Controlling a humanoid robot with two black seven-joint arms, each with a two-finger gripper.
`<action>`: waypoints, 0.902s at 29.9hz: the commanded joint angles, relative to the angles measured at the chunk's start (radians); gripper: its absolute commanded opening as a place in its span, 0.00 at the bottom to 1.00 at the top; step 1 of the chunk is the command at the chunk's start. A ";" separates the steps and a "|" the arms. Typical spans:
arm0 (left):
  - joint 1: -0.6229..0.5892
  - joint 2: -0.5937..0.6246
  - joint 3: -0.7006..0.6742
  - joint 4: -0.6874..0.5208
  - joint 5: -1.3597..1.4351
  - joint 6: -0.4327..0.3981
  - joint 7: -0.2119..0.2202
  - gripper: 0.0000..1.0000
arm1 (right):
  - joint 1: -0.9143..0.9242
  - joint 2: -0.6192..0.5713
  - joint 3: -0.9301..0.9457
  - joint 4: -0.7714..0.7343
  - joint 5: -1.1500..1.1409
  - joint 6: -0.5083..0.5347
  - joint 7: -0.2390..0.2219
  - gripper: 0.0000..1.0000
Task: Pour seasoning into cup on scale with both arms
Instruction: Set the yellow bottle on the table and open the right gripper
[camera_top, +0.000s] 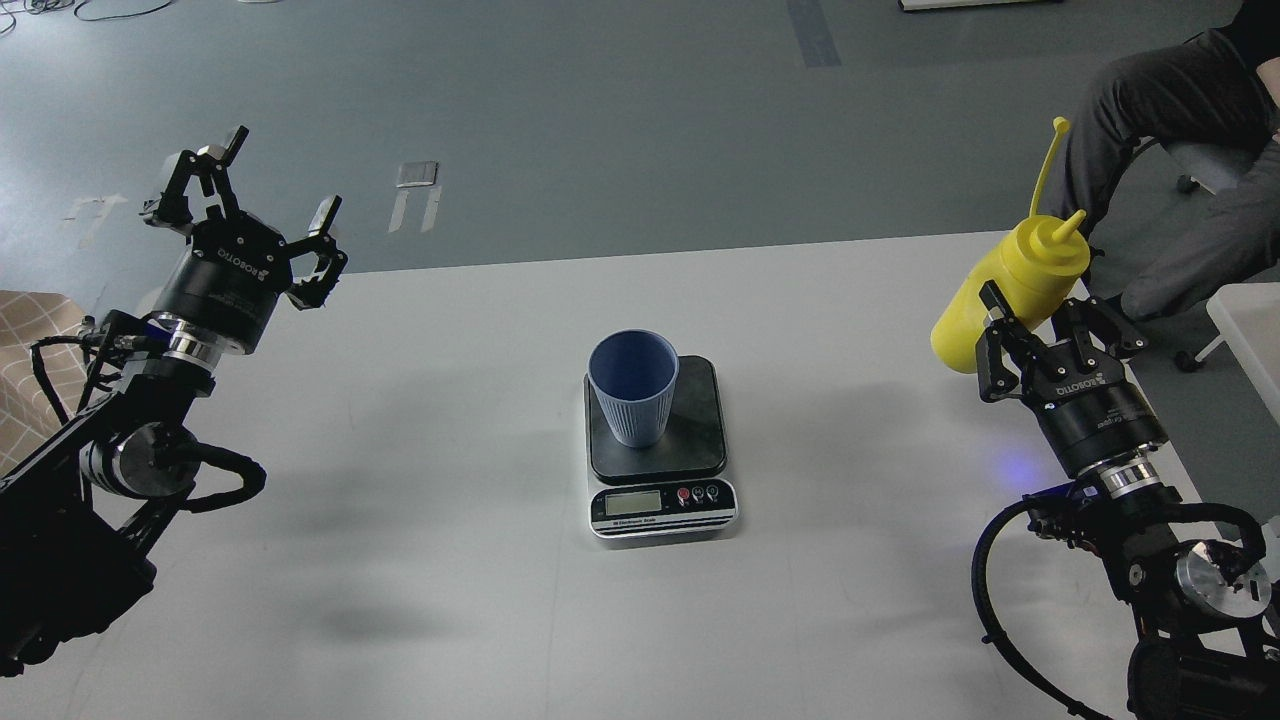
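A light blue ribbed cup (632, 387) stands upright on the black platform of a small scale (690, 440) with a silver front panel, at the middle of the table. My right gripper (1040, 322) at the right table edge is shut on the yellow seasoning bottle (1005, 301), which tilts with its nozzle up and to the right and its cap strap sticking up. The bottle is well to the right of the cup. My left gripper (250, 205) is open and empty above the far left of the table, far from the cup.
The white table (450, 560) reaches from the far edge to the front. A seated person's legs (1170, 130) are at the upper right behind the table. A white box corner (1250, 330) sits at the right edge. A patterned object (30, 350) lies at the left edge.
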 joint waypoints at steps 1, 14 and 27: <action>-0.002 0.002 0.001 0.000 0.000 0.000 0.000 0.98 | -0.001 0.000 -0.020 -0.051 0.010 0.025 0.000 0.16; -0.002 0.002 -0.001 0.000 0.000 0.000 0.000 0.98 | -0.006 0.000 -0.026 -0.141 0.007 0.043 0.000 0.21; -0.003 0.000 -0.001 0.000 0.000 0.000 0.000 0.98 | -0.006 0.000 -0.027 -0.140 0.007 0.039 0.000 0.99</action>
